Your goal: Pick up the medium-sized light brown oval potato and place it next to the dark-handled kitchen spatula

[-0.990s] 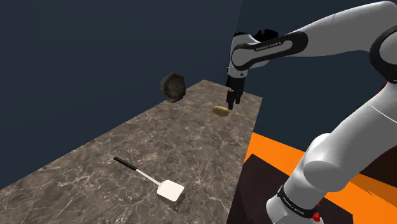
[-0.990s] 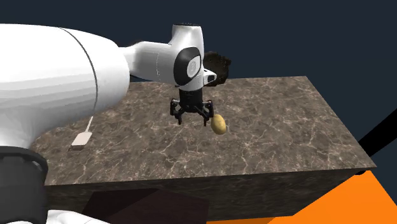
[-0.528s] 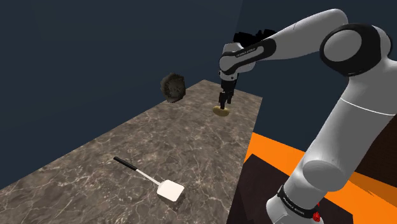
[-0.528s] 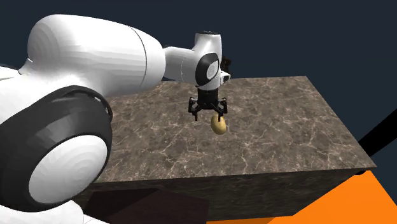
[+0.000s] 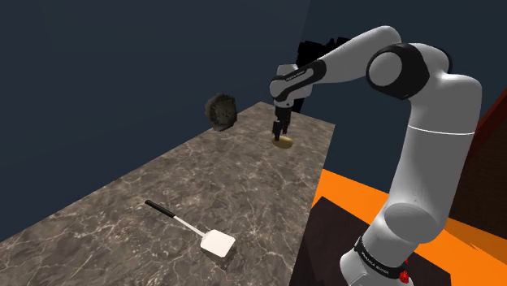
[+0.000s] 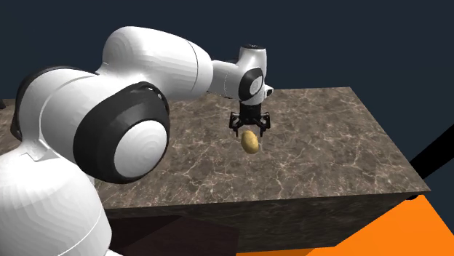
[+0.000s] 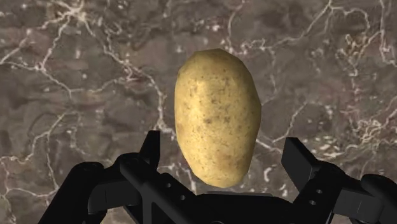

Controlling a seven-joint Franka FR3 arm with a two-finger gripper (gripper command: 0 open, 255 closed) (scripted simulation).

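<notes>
Black fingers (image 7: 151,147) stand released, one on each side of the light brown oval potato (image 7: 217,118), not touching it. Bare brown marble bench (image 6: 327,145) surrounds it.

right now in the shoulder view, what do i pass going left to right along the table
spatula → stand → potato
</notes>
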